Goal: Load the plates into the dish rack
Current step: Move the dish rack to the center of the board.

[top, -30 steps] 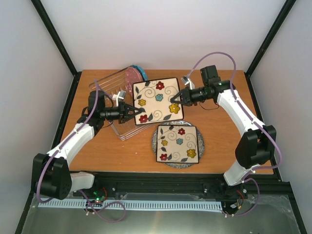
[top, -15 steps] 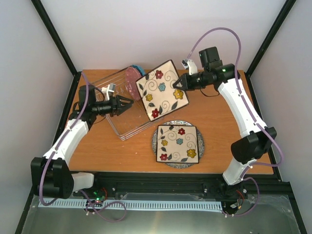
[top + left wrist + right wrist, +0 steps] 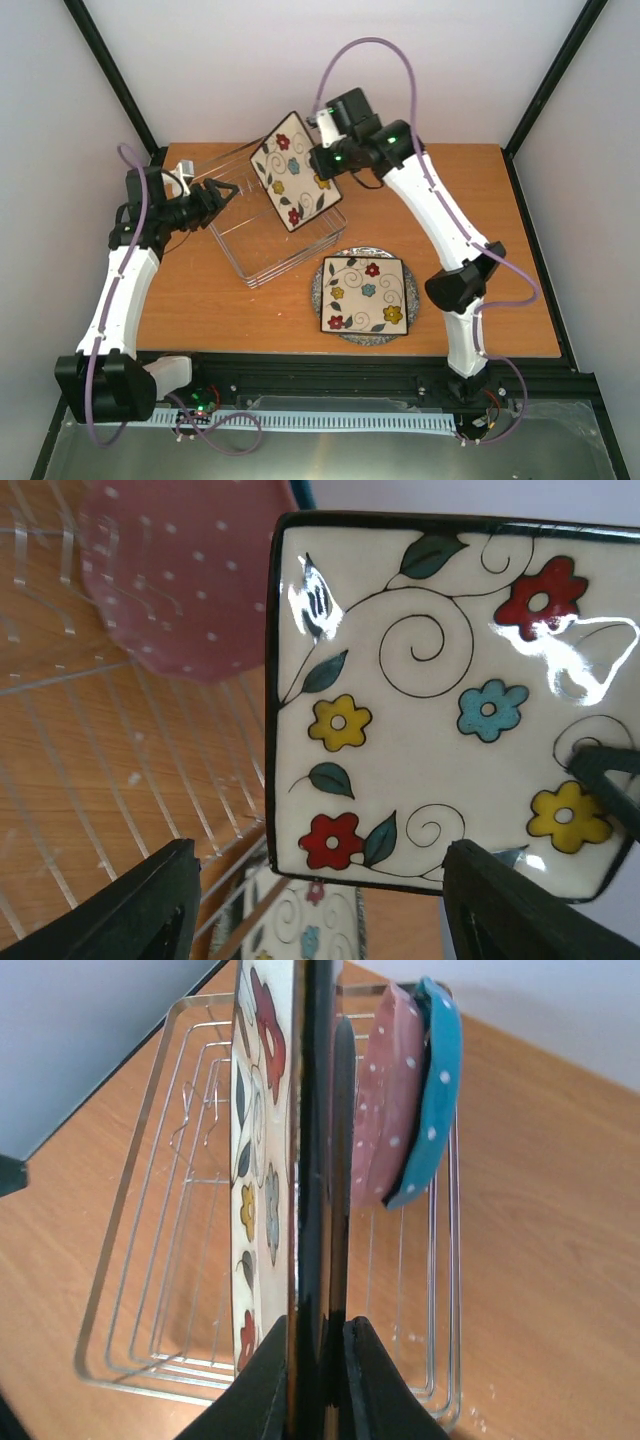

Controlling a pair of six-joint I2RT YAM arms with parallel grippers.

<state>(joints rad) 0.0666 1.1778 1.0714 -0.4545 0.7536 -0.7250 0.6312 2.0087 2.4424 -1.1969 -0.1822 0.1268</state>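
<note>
Raised over the dish rack [image 3: 262, 274], plate [image 3: 290, 172] sits pinched in right claw [image 3: 316, 1348].

Plate over the rack: a square cream plate [image 3: 292, 170] with red, blue and yellow flowers and a dark rim stands on edge over the dish rack [image 3: 262, 262]. My right jaws pinch it at the rim, and its flowered face is turned toward my left arm. The rack, a shallow basket of thin silver wire, sits askew on the bench. At its far end two white-dotted plates [image 3: 400, 1100], one pink and one blue, lean upright. Nearer the bench's front, a second square plate [image 3: 366, 293] lies flat on a round grey speckled plate [image 3: 412, 290].
</note>
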